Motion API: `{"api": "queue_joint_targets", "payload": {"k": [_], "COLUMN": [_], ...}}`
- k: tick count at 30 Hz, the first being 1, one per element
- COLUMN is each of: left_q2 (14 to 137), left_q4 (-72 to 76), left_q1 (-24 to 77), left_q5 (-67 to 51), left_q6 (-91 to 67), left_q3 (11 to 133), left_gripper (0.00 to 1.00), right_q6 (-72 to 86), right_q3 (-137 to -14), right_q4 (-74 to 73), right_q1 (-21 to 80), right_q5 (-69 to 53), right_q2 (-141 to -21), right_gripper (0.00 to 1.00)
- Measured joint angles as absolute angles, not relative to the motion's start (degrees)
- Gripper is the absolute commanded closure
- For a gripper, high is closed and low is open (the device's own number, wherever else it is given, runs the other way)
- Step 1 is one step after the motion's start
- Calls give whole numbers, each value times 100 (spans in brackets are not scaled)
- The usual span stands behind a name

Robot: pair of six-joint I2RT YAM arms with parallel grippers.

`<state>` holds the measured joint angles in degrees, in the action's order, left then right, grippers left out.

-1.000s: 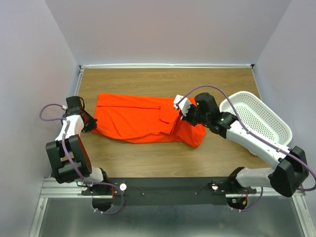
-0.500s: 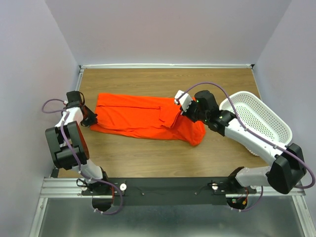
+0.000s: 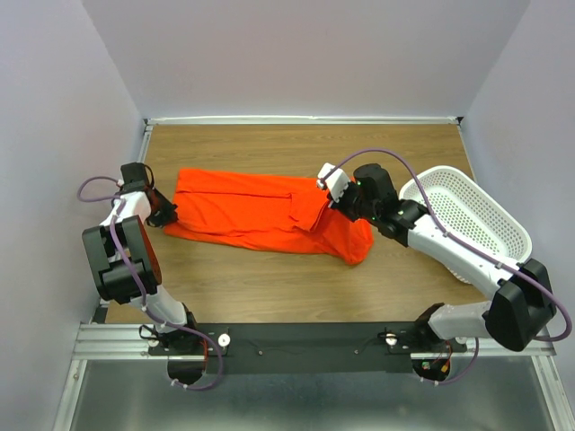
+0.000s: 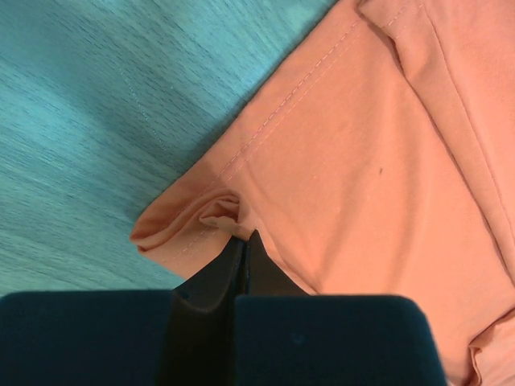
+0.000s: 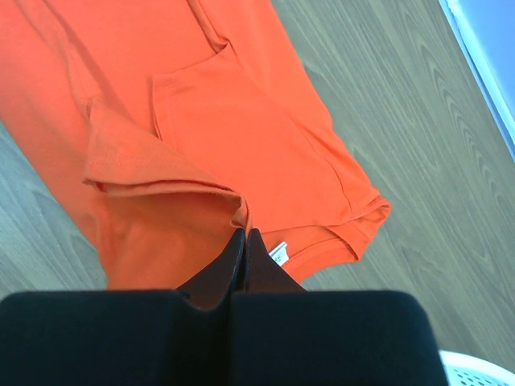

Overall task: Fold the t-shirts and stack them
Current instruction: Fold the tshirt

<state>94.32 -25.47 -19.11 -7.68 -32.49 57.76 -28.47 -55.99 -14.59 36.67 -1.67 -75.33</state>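
A bright orange t-shirt (image 3: 260, 212) lies stretched across the middle of the wooden table, partly folded lengthwise. My left gripper (image 3: 166, 215) is shut on the shirt's left hem corner (image 4: 211, 215), pinching a small bunch of cloth. My right gripper (image 3: 334, 203) is shut on a folded edge of the shirt (image 5: 173, 181) at its right end and holds it slightly lifted. The collar with a small white label (image 5: 278, 254) shows just beyond the right fingertips.
A white perforated basket (image 3: 476, 217) lies tilted at the right edge of the table. Bare wood (image 3: 269, 278) runs in front of the shirt and behind it up to the back wall.
Both grippers have moved away from me with the shirt, so its near edge now lies straighter and farther back. In the last half second almost nothing moved.
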Motion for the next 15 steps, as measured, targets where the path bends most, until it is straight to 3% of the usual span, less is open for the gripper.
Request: {"api": "queue_joint_targets", "payload": {"k": [15], "left_q2": [9470], "left_q4": [-2558], "left_q1": [-1911], "left_q5": [-930], "left_q6": [-3170], "left_q3": [6066], "left_gripper": [100], "right_q6": [-2847], "right_q3": [-5596], "right_q4": [-1450], "right_q1": [3625], "right_q5": [82], "right_q2": [-7533], "right_gripper": [99]}}
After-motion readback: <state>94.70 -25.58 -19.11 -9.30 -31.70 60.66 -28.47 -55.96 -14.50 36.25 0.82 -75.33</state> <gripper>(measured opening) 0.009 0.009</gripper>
